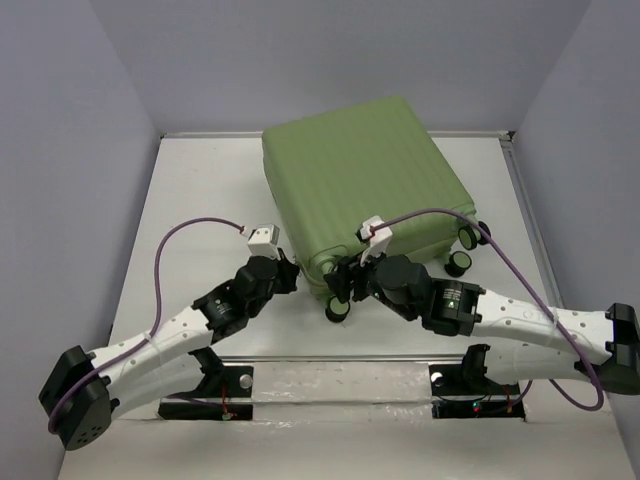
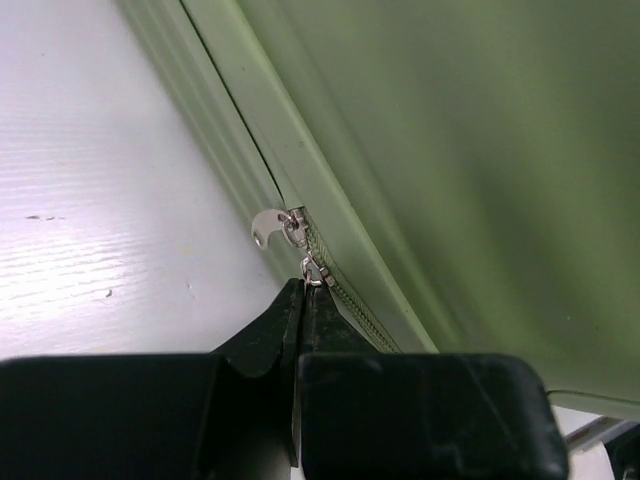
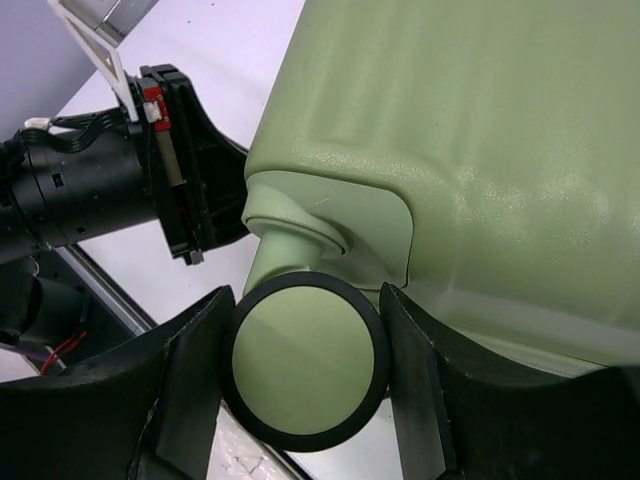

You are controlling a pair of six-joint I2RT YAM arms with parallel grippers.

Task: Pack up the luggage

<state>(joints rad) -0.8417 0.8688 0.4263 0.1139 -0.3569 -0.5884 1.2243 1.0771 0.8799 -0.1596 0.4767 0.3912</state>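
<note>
The light-green ribbed luggage [image 1: 365, 180] lies closed on the white table; its lining is hidden. My left gripper [image 1: 290, 272] is at its near left edge. In the left wrist view the left gripper [image 2: 303, 290] is shut on a small metal zipper pull [image 2: 313, 270] on the zipper seam; a second pull [image 2: 268, 226] hangs free just beyond it. My right gripper [image 1: 345, 295] is at the near corner. In the right wrist view the right gripper [image 3: 305, 345] has both fingers pressed on a black-rimmed green wheel [image 3: 305, 360] of the luggage [image 3: 480, 150].
Two more wheels [image 1: 470, 236] stick out at the luggage's right side. The left arm's wrist [image 3: 90, 190] is close beside the right gripper. Grey walls enclose the table [image 1: 200, 200] at the left, back and right.
</note>
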